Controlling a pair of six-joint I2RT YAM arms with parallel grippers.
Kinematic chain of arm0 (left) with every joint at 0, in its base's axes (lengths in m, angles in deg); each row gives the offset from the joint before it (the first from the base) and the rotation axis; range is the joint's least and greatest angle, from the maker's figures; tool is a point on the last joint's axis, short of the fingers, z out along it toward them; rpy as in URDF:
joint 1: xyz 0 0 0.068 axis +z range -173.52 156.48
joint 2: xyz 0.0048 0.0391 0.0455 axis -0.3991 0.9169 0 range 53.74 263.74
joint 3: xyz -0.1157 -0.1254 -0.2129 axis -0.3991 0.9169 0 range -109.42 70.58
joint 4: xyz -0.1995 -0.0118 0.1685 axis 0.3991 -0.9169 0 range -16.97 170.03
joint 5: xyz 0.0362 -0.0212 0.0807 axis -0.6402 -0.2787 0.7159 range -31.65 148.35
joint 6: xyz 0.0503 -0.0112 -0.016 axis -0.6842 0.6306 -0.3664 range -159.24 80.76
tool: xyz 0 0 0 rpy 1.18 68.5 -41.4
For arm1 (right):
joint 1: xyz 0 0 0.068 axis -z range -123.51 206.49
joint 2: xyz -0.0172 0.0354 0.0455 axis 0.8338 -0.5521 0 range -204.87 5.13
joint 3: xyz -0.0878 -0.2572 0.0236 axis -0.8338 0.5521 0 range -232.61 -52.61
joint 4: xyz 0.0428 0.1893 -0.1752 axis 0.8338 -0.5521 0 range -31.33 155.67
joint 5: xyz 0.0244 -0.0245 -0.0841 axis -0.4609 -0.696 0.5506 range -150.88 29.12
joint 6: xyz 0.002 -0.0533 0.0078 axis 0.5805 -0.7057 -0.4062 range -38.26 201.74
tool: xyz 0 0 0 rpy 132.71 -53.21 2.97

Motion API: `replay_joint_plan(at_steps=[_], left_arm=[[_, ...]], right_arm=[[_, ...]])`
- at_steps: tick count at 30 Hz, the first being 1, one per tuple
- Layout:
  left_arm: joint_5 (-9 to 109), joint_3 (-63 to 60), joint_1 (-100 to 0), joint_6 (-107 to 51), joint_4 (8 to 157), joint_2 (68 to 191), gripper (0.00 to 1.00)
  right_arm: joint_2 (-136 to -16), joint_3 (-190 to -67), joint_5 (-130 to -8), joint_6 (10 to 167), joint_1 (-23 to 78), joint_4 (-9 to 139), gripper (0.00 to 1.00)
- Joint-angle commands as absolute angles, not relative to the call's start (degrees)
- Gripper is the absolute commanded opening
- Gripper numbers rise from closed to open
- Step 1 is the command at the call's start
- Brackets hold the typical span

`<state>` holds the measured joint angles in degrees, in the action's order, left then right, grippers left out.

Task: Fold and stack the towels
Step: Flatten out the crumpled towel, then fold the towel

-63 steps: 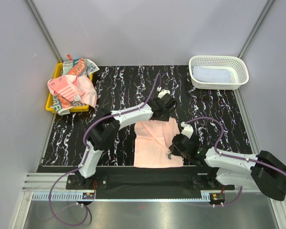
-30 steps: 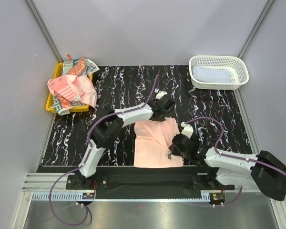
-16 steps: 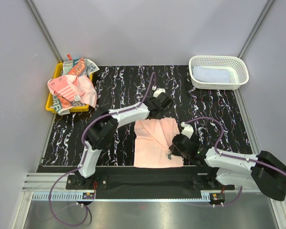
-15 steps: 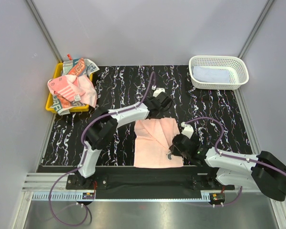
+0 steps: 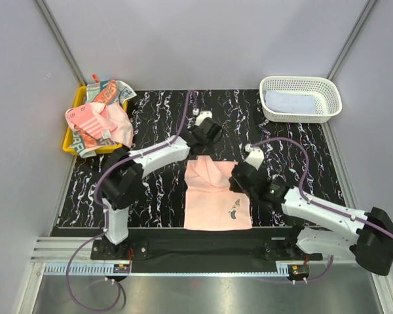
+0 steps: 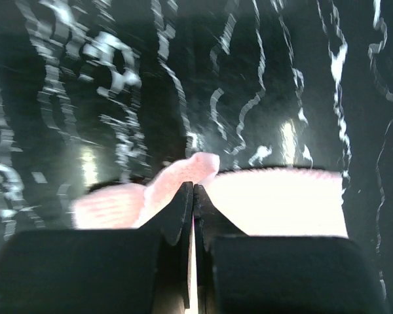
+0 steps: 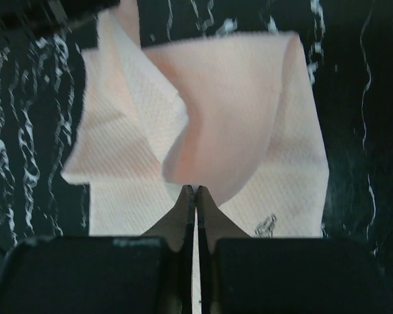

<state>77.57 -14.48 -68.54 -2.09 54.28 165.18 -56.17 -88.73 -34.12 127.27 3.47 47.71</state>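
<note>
A plain pink towel [image 5: 213, 206] lies on the black marbled mat, its far part bunched and raised. My left gripper [image 5: 198, 150] is at the towel's far left corner. In the left wrist view the gripper [image 6: 193, 190] is shut, with a tuft of the pink towel [image 6: 275, 203] pinched at its tips. My right gripper [image 5: 234, 175] is at the towel's right side. In the right wrist view the gripper [image 7: 196, 190] is shut on a hanging fold of the towel [image 7: 236, 111]. A small dark logo [image 5: 234, 209] shows near the towel's front right corner.
A yellow tray [image 5: 71, 134] at the far left holds a heap of towels [image 5: 98, 118], pink striped and letter-patterned. A white lattice basket [image 5: 300, 84] at the far right holds a pale blue folded towel [image 5: 288, 101]. Grey walls close in the mat [image 5: 157, 118].
The left gripper closed on the towel's far corner and moved away to the far left. The right gripper carried its fold of towel farther from the arm bases, uncovering the logo.
</note>
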Motion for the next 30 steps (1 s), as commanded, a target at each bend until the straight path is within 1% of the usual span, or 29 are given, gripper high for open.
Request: replay_joint_plan(at_steps=[1, 5, 7, 11, 12, 16, 18, 19, 25, 28, 30], left_arm=[[79.53, -14.41, -64.58, -0.92, 58.85, 157.28, 0.0], [77.34, -16.6, -58.78, -2.05, 60.34, 156.22, 0.0], [76.02, -18.27, -56.24, -2.85, 60.7, 157.53, 0.0], [72.68, -24.5, -52.18, -3.73, 62.54, 161.57, 0.0], [72.07, -26.0, -51.48, -3.82, 62.89, 162.8, 0.0], [68.82, -34.35, -47.71, -4.26, 62.72, 169.57, 0.0], [67.76, -39.52, -46.64, -4.52, 62.55, 173.87, 0.0], [67.06, -41.38, -45.6, -4.52, 62.63, 175.45, 0.0], [62.84, -56.3, -41.99, -4.17, 60.79, 186.71, 0.0], [60.82, -60.8, -40.84, -3.64, 61.14, 190.31, 0.0], [59.94, -61.43, -40.4, -3.2, 61.49, 191.11, 0.0]], right_arm=[[-62.17, -98.83, -29.24, 117.98, 7.08, 49.39, 0.0], [-69.92, -108.83, -35.37, 112.15, 18.04, 53.44, 0.0], [-74.47, -111.22, -36.97, 109.43, 20.88, 57.12, 0.0], [-84.06, -121.13, -40.05, 105.91, 26.77, 59.95, 0.0], [-88.17, -123.26, -40.57, 104.69, 28.61, 59.96, 0.0], [-98.47, -132.75, -43.56, 101.69, 32.05, 61.63, 0.0], [-104.52, -139.87, -44.62, 99.85, 33.19, 60.66, 0.0], [-106.3, -144.07, -45.06, 99.15, 34.33, 60.22, 0.0], [-117.47, -158.59, -46.73, 91.59, 36.1, 59.08, 0.0], [-122.22, -167.28, -47.26, 88.6, 36.54, 57.59, 0.0], [-124.41, -169.41, -47.87, 88.06, 37.15, 57.23, 0.0]])
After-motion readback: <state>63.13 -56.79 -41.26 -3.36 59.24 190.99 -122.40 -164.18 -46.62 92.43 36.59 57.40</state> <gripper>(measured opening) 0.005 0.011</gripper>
